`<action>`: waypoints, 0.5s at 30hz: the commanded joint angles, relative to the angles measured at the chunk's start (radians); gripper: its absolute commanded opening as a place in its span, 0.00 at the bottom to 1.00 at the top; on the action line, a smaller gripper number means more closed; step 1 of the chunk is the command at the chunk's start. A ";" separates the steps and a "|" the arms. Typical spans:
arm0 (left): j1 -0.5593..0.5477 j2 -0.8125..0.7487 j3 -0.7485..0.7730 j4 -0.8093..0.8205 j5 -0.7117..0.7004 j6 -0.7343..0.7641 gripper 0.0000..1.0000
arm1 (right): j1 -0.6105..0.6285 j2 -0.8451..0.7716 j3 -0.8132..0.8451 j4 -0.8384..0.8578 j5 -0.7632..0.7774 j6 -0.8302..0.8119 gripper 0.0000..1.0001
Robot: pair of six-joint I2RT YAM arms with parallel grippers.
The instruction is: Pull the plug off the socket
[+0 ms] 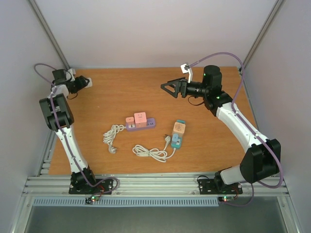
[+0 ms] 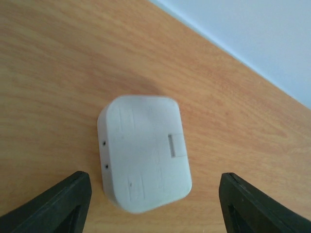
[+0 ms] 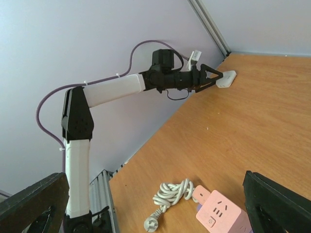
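1. Three pale lavender walls (image 1: 155, 29) enclose the back and sides of a wooden table (image 1: 97, 102), with thin metal posts (image 1: 48, 34) running up at the back corners. A ribbed metal rail (image 1: 155, 183) lines the near edge, where both arm bases are bolted.
2. Near the middle of the table lies a purple power strip (image 1: 151, 124) with two pink cube adapters (image 1: 140, 118) sitting side by side in it.
3. Just to its right lies a teal power strip (image 1: 176, 141), angled, carrying one peach cube adapter (image 1: 179, 127).
4. One coiled white cord (image 1: 114, 135) trails left of the purple strip. A second coiled white cord (image 1: 150, 153) lies in front, running to the teal strip.
5. The white plug (image 2: 143, 153) lies flat on the bare wood in the far left corner, close to the wall and well apart from both strips.
6. The left end effector (image 2: 154, 177) is released. Its two dark fingers (image 2: 53, 206) stand on either side of the plug, with wood showing in the gaps.
7. The right end effector (image 1: 169, 89) is raised above the far right part of the table, spread wide and grasping nothing. It points left toward the other arm.
8. Nothing lies between the plug and the strips except open wood.
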 commanded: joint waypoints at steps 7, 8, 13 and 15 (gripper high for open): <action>0.005 -0.232 -0.186 -0.032 -0.025 0.152 0.98 | 0.000 -0.046 -0.015 -0.069 -0.025 -0.120 0.99; 0.005 -0.257 -0.208 -0.039 -0.016 0.167 0.99 | 0.000 -0.047 -0.016 -0.081 -0.026 -0.136 0.99; 0.005 -0.397 -0.321 -0.085 0.018 0.309 1.00 | 0.000 -0.052 -0.025 -0.142 -0.038 -0.204 0.99; 0.005 -0.451 -0.346 -0.127 0.048 0.365 1.00 | 0.000 -0.058 -0.033 -0.157 -0.042 -0.235 0.99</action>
